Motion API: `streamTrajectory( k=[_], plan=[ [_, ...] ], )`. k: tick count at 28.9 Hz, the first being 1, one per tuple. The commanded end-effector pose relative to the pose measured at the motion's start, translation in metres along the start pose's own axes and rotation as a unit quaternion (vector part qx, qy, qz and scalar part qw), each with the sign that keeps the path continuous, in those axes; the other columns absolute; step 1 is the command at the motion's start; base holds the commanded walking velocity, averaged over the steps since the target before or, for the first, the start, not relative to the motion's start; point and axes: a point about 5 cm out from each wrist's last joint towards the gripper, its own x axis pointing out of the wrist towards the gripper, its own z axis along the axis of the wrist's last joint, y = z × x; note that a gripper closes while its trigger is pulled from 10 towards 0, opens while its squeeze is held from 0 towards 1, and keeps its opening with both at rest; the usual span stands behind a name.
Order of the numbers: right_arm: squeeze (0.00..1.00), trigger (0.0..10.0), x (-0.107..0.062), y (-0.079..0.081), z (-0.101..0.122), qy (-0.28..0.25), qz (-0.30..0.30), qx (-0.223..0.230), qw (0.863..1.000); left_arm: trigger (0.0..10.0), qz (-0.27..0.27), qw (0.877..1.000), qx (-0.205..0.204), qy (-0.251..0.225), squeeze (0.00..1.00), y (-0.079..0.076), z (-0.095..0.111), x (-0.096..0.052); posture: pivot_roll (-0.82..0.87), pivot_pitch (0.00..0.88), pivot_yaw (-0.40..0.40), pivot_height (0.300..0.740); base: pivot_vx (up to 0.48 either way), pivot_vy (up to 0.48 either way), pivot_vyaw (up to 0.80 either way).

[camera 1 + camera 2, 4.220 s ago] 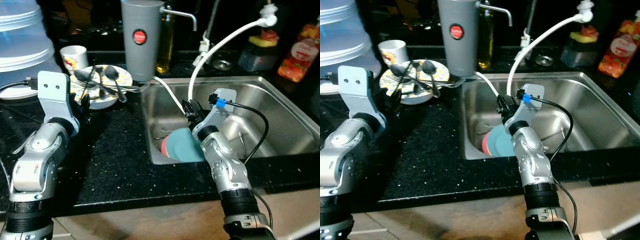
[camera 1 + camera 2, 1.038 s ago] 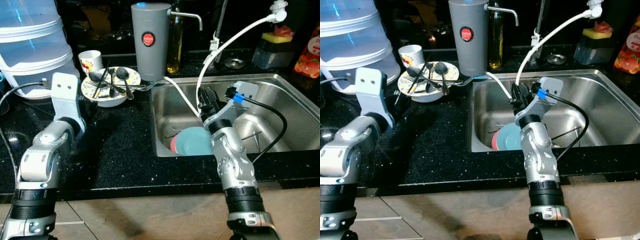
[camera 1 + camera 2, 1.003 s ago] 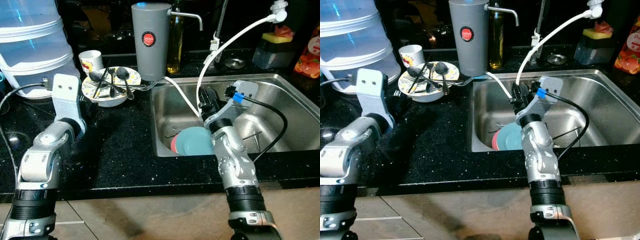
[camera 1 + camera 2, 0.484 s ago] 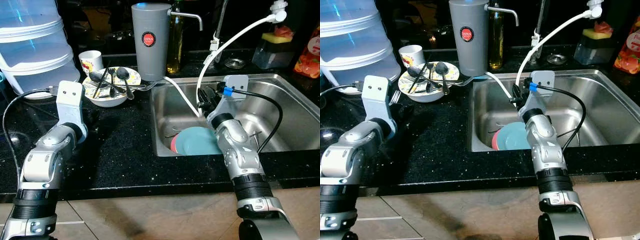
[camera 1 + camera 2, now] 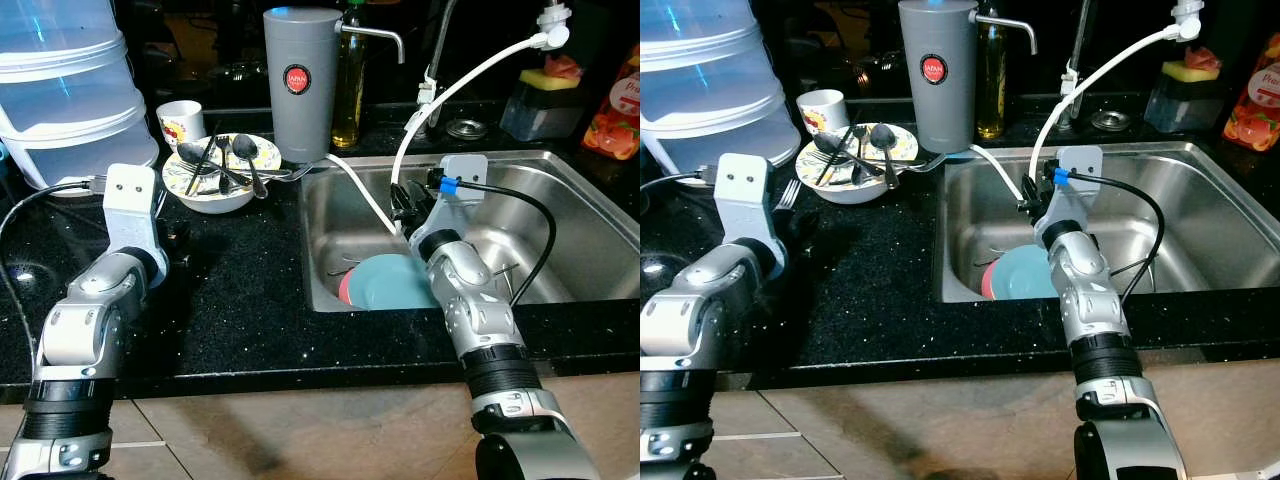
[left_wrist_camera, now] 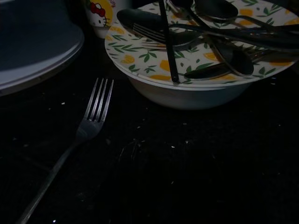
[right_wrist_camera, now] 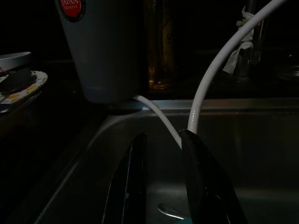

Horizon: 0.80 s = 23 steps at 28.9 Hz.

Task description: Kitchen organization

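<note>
While I am leaning over the black counter (image 5: pixel 250 290), my left gripper (image 5: pixel 165 232) is hovering low above it, and the thing closest to it is a fork (image 6: pixel 88 125) lying flat on the stone. In the left wrist view the fork is running along my line of reach, handle toward me and tines pointing away at the patterned bowl (image 5: pixel 215 190) just past it, so my left arm is plainly the nearer one for it. I cannot tell whether that gripper's fingers are apart or together.

My right gripper (image 7: pixel 161 182) is held level over the sink (image 5: pixel 560 175), above the teal plate (image 5: pixel 395 283) that is leaning on a pink one at the near wall. Its two fingers (image 7: pixel 135 186) are standing a little apart and holding nothing. The white hose (image 5: pixel 450 85) is coming down just in front of one finger; I cannot say whether it is touching.

Farther off, the bowl is carrying spoons (image 5: pixel 245 150) and other cutlery laid across it, with a small printed mug (image 5: pixel 180 120) behind, a grey jug (image 5: pixel 300 80) at the sink's corner, and a clear stacked container (image 5: pixel 60 90) on my far left. As I judge it, the loose fork is asking for a pinch across its handle.
</note>
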Motion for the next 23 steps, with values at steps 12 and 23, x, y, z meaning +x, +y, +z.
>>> streamTrajectory(
  k=[12,23],
  plan=[
    [0.00,10.0,0.0015,0.0041,-0.0053,0.010,0.000,0.011,1.000,10.0,0.000,1.000,-0.005,0.003,0.00,0.0021,-0.0058,-0.0031,0.02,0.109,0.020,0.740,0.000,0.052,0.00],
    [0.00,10.0,0.0002,0.0061,-0.0074,0.012,-0.001,0.016,1.000,10.0,-0.001,1.000,0.006,0.012,0.00,0.0010,-0.0073,-0.0050,0.03,0.112,0.018,0.740,0.000,0.175,0.00]
  ],
)
